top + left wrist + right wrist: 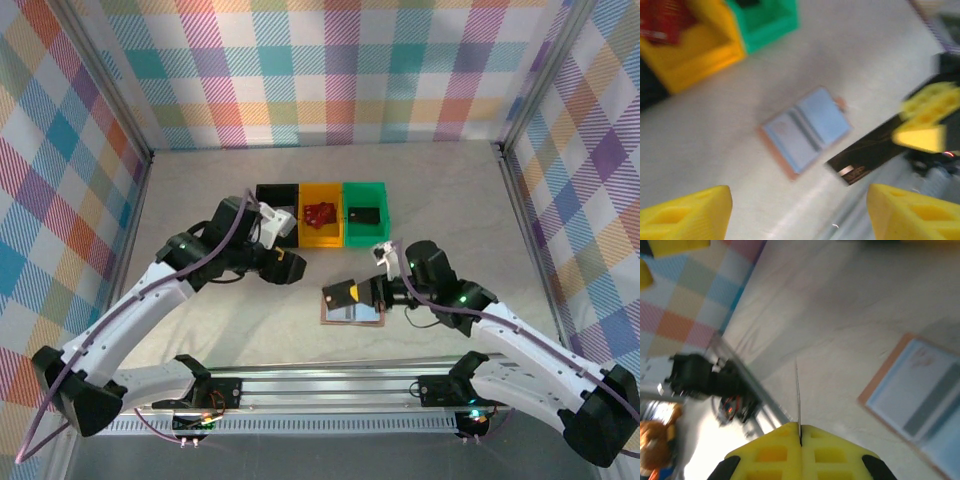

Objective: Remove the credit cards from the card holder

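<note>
The card holder (354, 314) lies spread open on the table, tan rim and pale blue inner panels up (806, 131) (920, 397). My right gripper (368, 291) (800, 432) hovers over its right part and is shut on a thin credit card (341, 293). That card looks dark from above (866, 159) and appears edge-on between the yellow pads (798, 390). My left gripper (288, 262) (800, 215) hangs left of the holder, below the black bin. Its yellow fingers (690, 212) are wide open with nothing between them.
Three small bins stand in a row behind the holder: black (277, 192), yellow (322, 236) with a red thing (320, 212) inside, green (366, 234) with a flat dark piece (362, 213). A metal rail (330, 385) runs along the near edge. Plaid walls enclose the table.
</note>
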Robot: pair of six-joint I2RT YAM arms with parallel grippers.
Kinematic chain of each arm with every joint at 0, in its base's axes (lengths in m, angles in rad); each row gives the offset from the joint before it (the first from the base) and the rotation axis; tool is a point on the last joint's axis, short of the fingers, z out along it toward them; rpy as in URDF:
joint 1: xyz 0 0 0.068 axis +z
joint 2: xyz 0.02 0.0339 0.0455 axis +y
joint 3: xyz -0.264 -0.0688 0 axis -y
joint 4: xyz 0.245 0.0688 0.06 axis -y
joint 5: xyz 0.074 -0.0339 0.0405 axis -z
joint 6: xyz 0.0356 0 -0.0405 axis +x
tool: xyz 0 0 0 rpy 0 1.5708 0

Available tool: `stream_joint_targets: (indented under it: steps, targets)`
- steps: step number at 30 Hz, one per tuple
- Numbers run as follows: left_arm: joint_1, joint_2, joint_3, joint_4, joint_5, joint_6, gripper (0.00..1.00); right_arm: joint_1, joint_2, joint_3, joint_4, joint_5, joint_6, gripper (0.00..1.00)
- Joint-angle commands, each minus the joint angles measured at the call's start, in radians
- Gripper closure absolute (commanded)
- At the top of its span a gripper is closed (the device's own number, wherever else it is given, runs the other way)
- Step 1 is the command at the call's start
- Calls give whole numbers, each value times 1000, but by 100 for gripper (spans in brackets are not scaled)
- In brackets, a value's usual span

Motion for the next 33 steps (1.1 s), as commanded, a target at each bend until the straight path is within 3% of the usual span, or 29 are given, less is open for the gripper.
stream_joint_targets:
  steps: [1, 4, 8, 15, 33]
  targets:
    - [10, -64, -82, 122, -355, -69, 24, -49, 55, 134, -156, 206, -11, 100]
    - [10, -122, -136, 144, -520, -94, 6, -109, 129, 224, -239, 269, -6, 100]
    - [6, -159, -153, 129, -618, -115, 0, -178, 214, 316, -276, 274, -9, 100]
    - [2, -145, -135, 99, -732, -138, 0, -251, 402, 482, -300, 290, -19, 100]
    - [-23, -175, -141, 87, -780, -154, 0, -328, 839, 757, -183, 266, -60, 100]
